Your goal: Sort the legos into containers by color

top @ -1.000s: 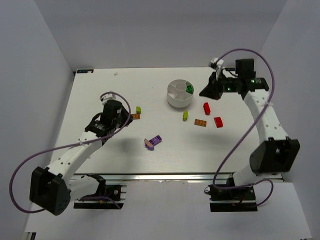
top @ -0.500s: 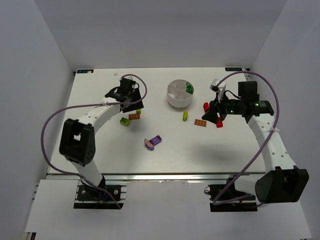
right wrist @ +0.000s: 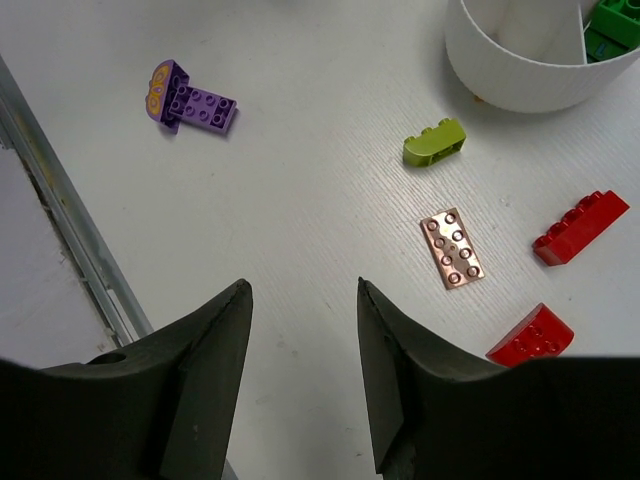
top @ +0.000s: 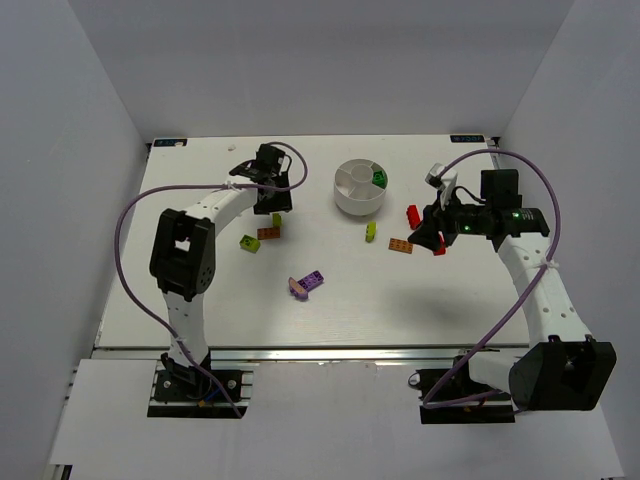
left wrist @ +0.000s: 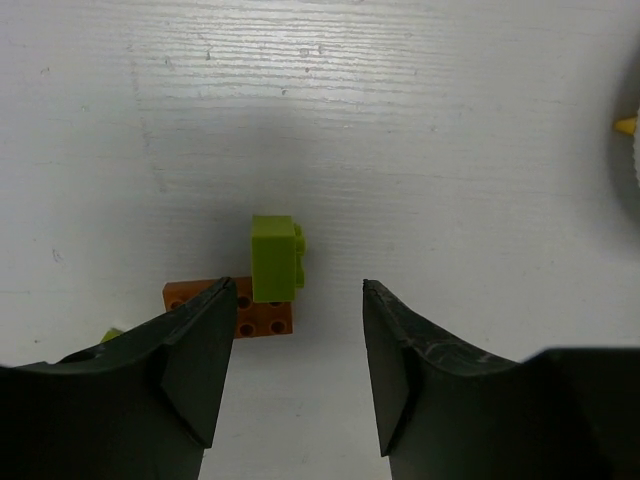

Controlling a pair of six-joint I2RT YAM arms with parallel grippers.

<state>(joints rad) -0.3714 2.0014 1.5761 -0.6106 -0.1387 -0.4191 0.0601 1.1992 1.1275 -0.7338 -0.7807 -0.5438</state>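
The white round dish [top: 352, 192] stands at the back centre with a dark green lego [top: 379, 179] in one wedge. My left gripper [top: 273, 202] is open and empty just behind a yellow-green lego [left wrist: 275, 259] that leans on an orange lego [left wrist: 262, 314]; both lie ahead of its fingertips [left wrist: 222, 300]. My right gripper [top: 428, 231] is open and empty above bare table. In the right wrist view an orange plate [right wrist: 453, 247], two red legos [right wrist: 580, 227] [right wrist: 530, 335], a yellow-green lego [right wrist: 435, 141] and a purple lego [right wrist: 190, 100] lie ahead of it.
Another yellow-green lego [top: 249, 243] lies left of the orange one. The purple lego [top: 307, 284] sits mid-table. The dish wall [right wrist: 520, 80] shows at the top right of the right wrist view. White walls enclose the table on three sides.
My left arm has moved a little further back and lower, over the yellow-green and orange legos. My right gripper has moved from beside the dish toward me, over the red legos.
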